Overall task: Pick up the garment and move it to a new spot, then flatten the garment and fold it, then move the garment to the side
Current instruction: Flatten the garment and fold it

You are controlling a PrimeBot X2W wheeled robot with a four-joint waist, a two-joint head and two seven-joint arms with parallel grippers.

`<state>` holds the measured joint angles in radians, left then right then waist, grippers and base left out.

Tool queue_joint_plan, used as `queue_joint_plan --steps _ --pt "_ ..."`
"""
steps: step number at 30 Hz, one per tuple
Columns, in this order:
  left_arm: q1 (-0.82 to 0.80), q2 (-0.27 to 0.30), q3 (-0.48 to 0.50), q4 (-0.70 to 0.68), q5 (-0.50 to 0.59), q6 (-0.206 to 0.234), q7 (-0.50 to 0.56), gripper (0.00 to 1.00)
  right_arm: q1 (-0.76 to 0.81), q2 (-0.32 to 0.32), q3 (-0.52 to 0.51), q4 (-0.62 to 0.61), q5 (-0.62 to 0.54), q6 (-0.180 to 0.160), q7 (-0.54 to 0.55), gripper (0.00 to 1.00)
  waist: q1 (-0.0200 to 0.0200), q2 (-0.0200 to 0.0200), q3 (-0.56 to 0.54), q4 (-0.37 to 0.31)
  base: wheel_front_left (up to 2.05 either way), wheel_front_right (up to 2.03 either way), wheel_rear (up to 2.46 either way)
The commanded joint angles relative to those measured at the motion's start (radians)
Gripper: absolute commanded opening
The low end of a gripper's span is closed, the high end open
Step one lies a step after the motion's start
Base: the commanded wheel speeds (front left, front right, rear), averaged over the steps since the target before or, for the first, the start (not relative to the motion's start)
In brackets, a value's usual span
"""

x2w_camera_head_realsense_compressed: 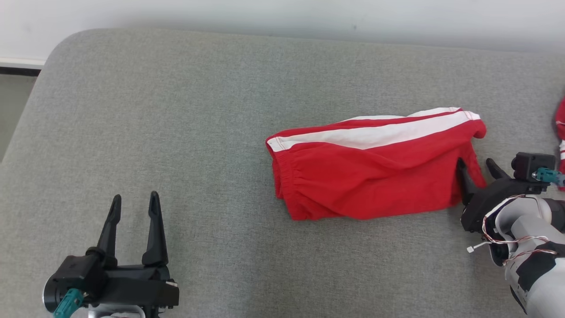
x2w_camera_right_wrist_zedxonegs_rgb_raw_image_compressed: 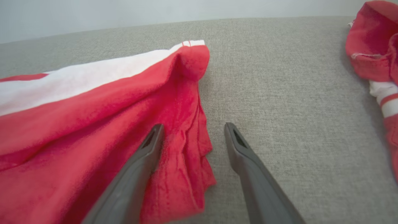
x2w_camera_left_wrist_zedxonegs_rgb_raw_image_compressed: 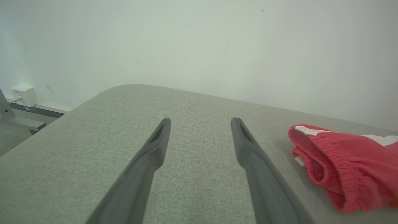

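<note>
**Straddling the garment's edge with parted fingers**

Much of the second red-and-white cloth (x2w_camera_head_realsense_compressed: 560, 137) is cut off at the head view's right edge, so its kind cannot be told. The right wrist view shows only its bunched near end. The left gripper's (x2w_camera_head_realsense_compressed: 135, 196) base runs off the bottom of the head view. Whether the right gripper (x2w_camera_head_realsense_compressed: 475, 162) presses on fabric or hovers just above it cannot be made out.

The garment (x2w_camera_head_realsense_compressed: 375, 172), red shorts with white side stripes, lies folded on the grey cushion (x2w_camera_head_realsense_compressed: 176, 110), right of centre, elastic waistband toward the robot's left. The right gripper is spread wide at the garment's right end. In its wrist view one finger (x2w_camera_right_wrist_zedxonegs_rgb_raw_image_compressed: 146, 155) lies over the rumpled red hem and the other (x2w_camera_right_wrist_zedxonegs_rgb_raw_image_compressed: 239, 149) over bare cushion, the cloth's edge between them; nothing is pinched.

The left gripper stands well apart at the lower left, its fingers likewise parted and holding nothing, over bare cushion. In its wrist view the waistband sits off to the right of its fingers
</note>
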<state>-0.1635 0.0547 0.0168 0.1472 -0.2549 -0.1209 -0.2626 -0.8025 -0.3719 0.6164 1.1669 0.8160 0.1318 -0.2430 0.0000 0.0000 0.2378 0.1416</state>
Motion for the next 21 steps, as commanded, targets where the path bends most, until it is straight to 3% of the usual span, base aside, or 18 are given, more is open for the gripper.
queue_joint_plan --steps 1,2,3,4,5,12,21 --pt "-0.003 -0.004 -0.003 0.002 0.004 -0.001 -0.003 1.00 -0.007 0.005 0.001 0.008 0.010 -0.003 0.007 1.00 0.0000 0.0000 0.008 0.012 0.00 0.00 0.00" --pt "-0.006 -0.004 -0.005 0.005 0.005 -0.003 -0.003 1.00 -0.009 0.010 0.008 0.009 0.010 -0.003 0.013 0.99 0.0000 0.0000 0.009 0.015 0.00 0.00 0.00" --pt "-0.008 -0.004 -0.004 0.005 0.004 -0.004 -0.003 1.00 -0.007 0.014 0.018 0.008 0.011 -0.003 0.022 0.85 0.0000 0.0000 0.009 0.017 0.00 0.00 0.00" --pt "-0.008 -0.004 -0.003 0.005 0.003 -0.005 -0.003 1.00 -0.002 0.016 0.026 0.011 0.015 -0.003 0.038 0.29 0.0000 0.0000 0.009 0.017 0.00 0.00 0.00" --pt "-0.008 -0.004 -0.003 0.005 -0.004 -0.005 -0.003 1.00 0.004 0.019 0.029 0.010 0.024 -0.003 0.048 0.00 0.0000 0.0000 0.009 0.015 0.00 0.00 0.00" --pt "0.017 -0.005 -0.008 0.013 -0.016 -0.007 -0.003 1.00 0.042 0.001 0.026 -0.017 0.078 -0.003 0.024 0.00 0.0000 0.0000 -0.021 -0.006 0.00 0.00 0.00" --pt "0.078 -0.004 -0.012 0.024 -0.001 -0.010 -0.003 1.00 0.222 -0.067 0.015 -0.180 0.166 -0.003 -0.019 0.00 0.0000 0.0000 -0.112 -0.063 0.00 0.00 0.00"
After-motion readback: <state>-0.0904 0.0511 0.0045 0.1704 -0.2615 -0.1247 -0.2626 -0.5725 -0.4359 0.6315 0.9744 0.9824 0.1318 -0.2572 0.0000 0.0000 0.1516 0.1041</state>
